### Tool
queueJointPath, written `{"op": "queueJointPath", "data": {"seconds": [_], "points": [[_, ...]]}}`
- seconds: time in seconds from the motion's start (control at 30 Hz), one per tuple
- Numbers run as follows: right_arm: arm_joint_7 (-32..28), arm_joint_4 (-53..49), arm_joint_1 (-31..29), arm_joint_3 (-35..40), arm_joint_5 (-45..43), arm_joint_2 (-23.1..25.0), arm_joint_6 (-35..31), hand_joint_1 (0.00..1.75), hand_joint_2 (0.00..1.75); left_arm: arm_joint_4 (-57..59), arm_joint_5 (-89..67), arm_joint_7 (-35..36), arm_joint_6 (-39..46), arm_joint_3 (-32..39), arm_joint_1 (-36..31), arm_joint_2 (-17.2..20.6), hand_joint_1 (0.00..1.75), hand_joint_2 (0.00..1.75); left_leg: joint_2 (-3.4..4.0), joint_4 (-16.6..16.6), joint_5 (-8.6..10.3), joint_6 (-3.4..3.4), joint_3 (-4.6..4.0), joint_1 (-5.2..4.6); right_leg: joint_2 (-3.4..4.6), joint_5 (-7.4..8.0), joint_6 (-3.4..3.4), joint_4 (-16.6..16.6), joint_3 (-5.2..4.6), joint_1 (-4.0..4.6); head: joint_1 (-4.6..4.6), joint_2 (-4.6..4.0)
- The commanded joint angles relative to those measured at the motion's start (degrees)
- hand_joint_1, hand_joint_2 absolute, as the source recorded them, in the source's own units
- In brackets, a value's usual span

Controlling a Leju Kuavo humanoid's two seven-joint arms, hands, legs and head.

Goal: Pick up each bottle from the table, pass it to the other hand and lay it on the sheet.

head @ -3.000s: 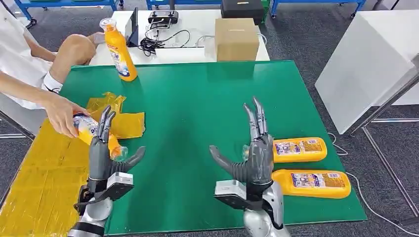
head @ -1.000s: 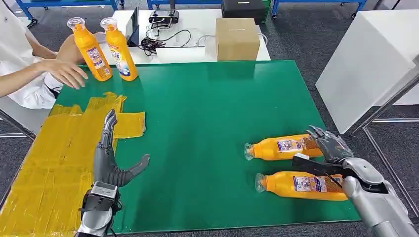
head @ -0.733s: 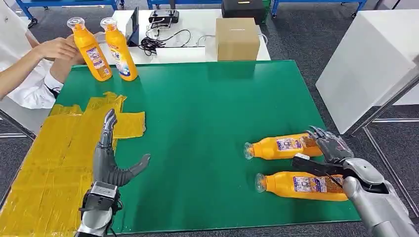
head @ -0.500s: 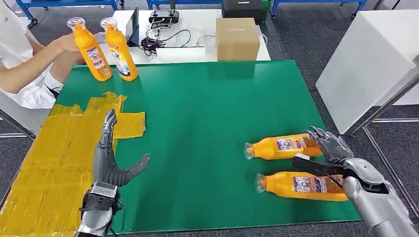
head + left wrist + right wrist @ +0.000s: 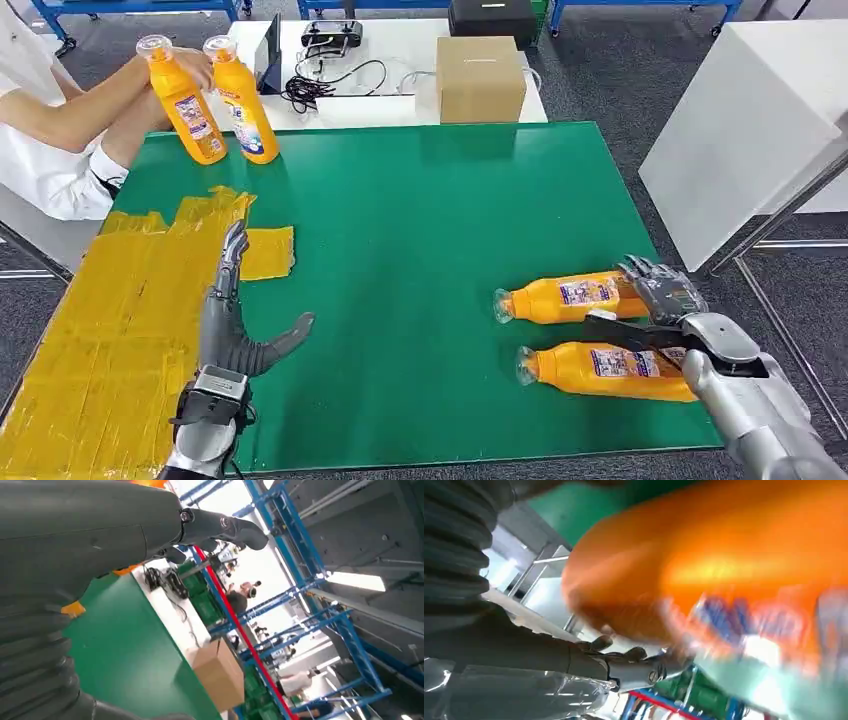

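Two orange bottles lie on the green table [image 5: 420, 210] at the right. My right hand [image 5: 663, 303] wraps the base of the farther lying bottle [image 5: 565, 297]: its fingers curl over the top and the thumb runs along the near side. That bottle fills the blurred right wrist view as an orange bottle [image 5: 724, 560] against the palm. The nearer lying bottle [image 5: 600, 371] lies free just in front. My left hand [image 5: 233, 325] stands open at the edge of the yellow sheet [image 5: 100, 330], fingers pointing up, holding nothing. Its fingers [image 5: 220, 525] are spread.
Two more orange bottles [image 5: 183, 100] [image 5: 243, 100] stand upright at the far left corner, a person's hands at their knee behind them. A cardboard box [image 5: 479, 78] and cables sit on the white table behind. A white cabinet [image 5: 750, 130] stands at the right.
The person stood a second bottle upright at the far left, then drew back. My right hand went to the far lying bottle and closed around its base.
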Motion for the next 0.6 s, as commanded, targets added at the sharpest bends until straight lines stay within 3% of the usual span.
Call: {"op": "queueJointPath", "data": {"seconds": [0.03,0.6], "points": [[0.27,19.78,-8.33,9.06,2.62,6.21,0.18,1.54,1.75,7.81,0.26,-0.12,-0.16,-3.00,-3.61,-0.03,0.00,1.75,0.19,-0.15,-0.05,-0.06,0.33,0.06,0.15,0.04,0.00,-0.23,0.32,0.05,0.02,0.00],[-0.39,21.45,-9.73,10.38,2.70,7.36,0.35,1.52,1.75,8.06,0.67,-0.28,0.27,-3.11,-3.68,0.29,0.00,1.75,0.29,-0.16,0.05,-0.07,0.71,0.14,0.17,0.22,-0.15,-0.24,0.62,0.11,0.02,0.00]]}}
